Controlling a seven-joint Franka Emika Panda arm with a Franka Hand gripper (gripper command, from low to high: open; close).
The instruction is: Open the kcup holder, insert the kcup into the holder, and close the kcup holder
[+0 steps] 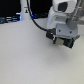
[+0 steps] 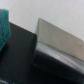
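In the exterior view my white arm reaches down at the right, and the gripper [image 1: 60,38] sits right at a black boxy thing that seems to be the kcup holder [image 1: 66,42], which the arm mostly hides. I cannot tell how the fingers stand. The wrist view is blurred and very close. It shows a black surface [image 2: 22,57] and a grey-brown boxy slab with a dark face [image 2: 60,42]; I cannot tell which part of the holder this is. No drawer front or handle is clear. The kcup with the green lid is not in view.
A teal object [image 2: 5,27] shows at the edge of the wrist view. The white table [image 1: 25,57] spreads across the exterior view's left and front. Dark equipment [image 1: 10,19] lies along the back, and a black cable [image 1: 35,22] curves down towards the gripper.
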